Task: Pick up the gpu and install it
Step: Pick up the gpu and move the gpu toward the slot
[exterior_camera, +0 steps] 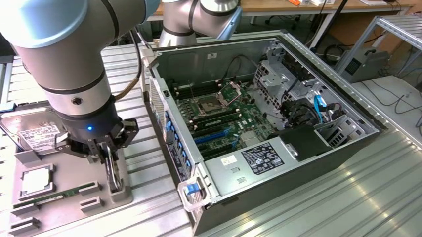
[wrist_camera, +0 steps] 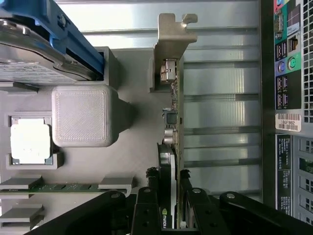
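Observation:
The gpu [wrist_camera: 174, 105] stands on its long edge at the side of the grey parts tray [wrist_camera: 129, 147] nearest the computer. Its silver end bracket [wrist_camera: 171, 39] points away from my wrist. My gripper [wrist_camera: 169, 183] reaches straight down over the card's other end, with a black finger [wrist_camera: 149, 198] on each face, shut on it. In the exterior view the gripper [exterior_camera: 113, 165] hangs over the tray's right edge, and the gpu [exterior_camera: 116, 178] shows as a thin dark edge between the fingers, still sitting in the tray.
The tray also holds a silver hard drive [exterior_camera: 36, 133], a CPU [exterior_camera: 36, 180] and a green RAM stick [exterior_camera: 56, 195]. To the exterior view's right, the open computer case [exterior_camera: 329, 106] lies on its side with its motherboard [exterior_camera: 221, 111] exposed. Its rear ports [wrist_camera: 288, 73] face the tray.

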Controlling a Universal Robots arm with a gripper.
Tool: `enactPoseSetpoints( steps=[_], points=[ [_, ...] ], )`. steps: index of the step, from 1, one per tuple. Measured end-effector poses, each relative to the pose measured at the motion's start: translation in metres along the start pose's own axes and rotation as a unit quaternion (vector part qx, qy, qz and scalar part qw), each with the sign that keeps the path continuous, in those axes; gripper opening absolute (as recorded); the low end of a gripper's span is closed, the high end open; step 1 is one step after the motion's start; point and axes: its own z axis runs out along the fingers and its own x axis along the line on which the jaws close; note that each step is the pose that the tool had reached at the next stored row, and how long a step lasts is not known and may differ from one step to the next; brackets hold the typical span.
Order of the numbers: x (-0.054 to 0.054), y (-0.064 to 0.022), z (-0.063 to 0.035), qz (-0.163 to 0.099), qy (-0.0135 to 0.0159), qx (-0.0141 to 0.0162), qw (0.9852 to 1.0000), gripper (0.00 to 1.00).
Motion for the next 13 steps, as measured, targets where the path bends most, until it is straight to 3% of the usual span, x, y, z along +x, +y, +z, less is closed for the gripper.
enactPoseSetpoints(
  steps=[3,13],
  points=[
    [0.000,0.0008,-0.0164,0.000,-0.0001,0.0047,1.0000,0.27],
    [-0.001,0.0029,-0.0523,0.000,-0.0004,0.0130,0.9999,0.27]
  ],
)
